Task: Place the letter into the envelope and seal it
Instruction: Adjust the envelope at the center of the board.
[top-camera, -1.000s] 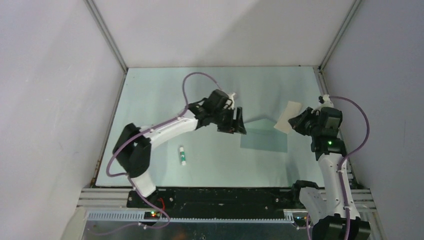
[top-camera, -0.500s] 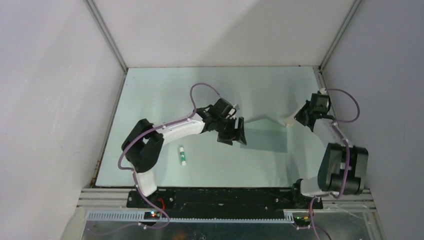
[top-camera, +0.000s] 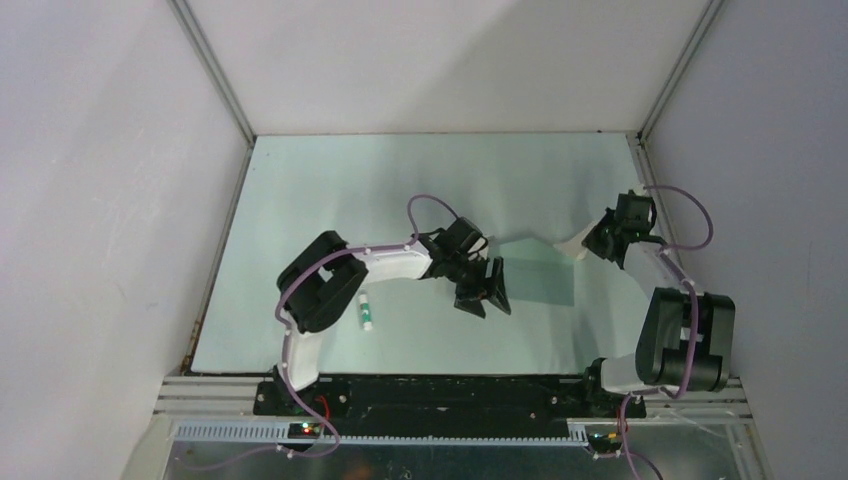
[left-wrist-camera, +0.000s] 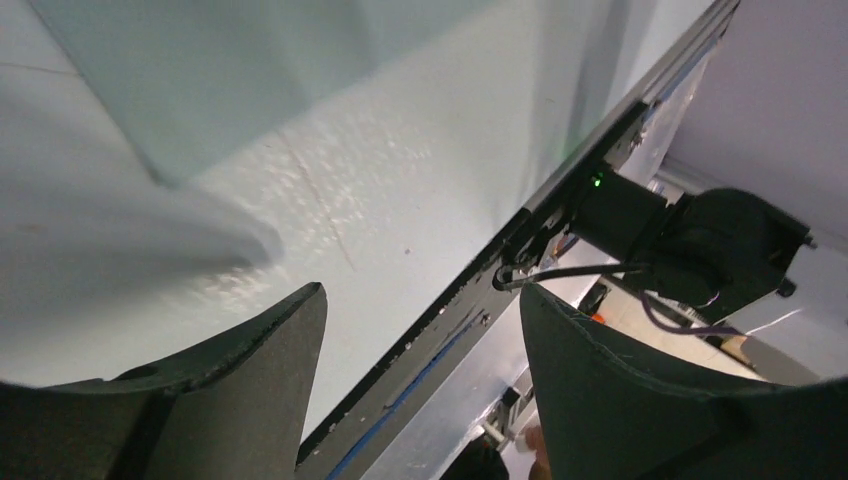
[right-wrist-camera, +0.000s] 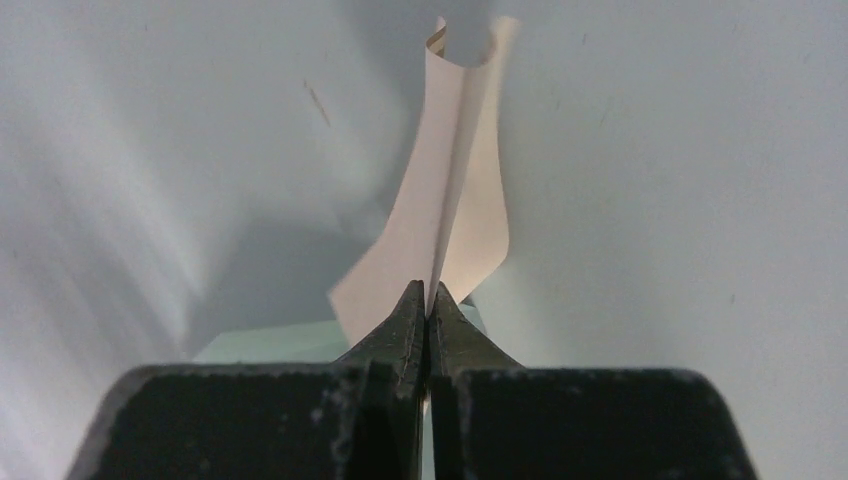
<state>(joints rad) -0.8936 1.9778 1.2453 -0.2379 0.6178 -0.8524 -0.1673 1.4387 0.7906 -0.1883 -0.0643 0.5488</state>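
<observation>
The envelope (top-camera: 538, 277) lies flat right of the table's middle, its triangular flap open toward the back. My left gripper (top-camera: 484, 293) is open and empty at the envelope's left edge; in the left wrist view (left-wrist-camera: 420, 300) only tabletop and the front rail show between its fingers. My right gripper (top-camera: 597, 245) is shut on the letter (top-camera: 574, 247), a tan sheet held on edge beyond the envelope's right end. In the right wrist view the letter (right-wrist-camera: 455, 200) curls upward from the shut gripper (right-wrist-camera: 428, 292).
A small white stick with a green band around its middle lies on the table left of the left gripper. The black front rail (left-wrist-camera: 560, 215) and the right arm's base (left-wrist-camera: 700, 250) show in the left wrist view. Grey walls enclose three sides.
My left gripper moved right and toward the front, down to the envelope's left edge. My right gripper lowered the letter and carried it slightly left toward the envelope's right end.
</observation>
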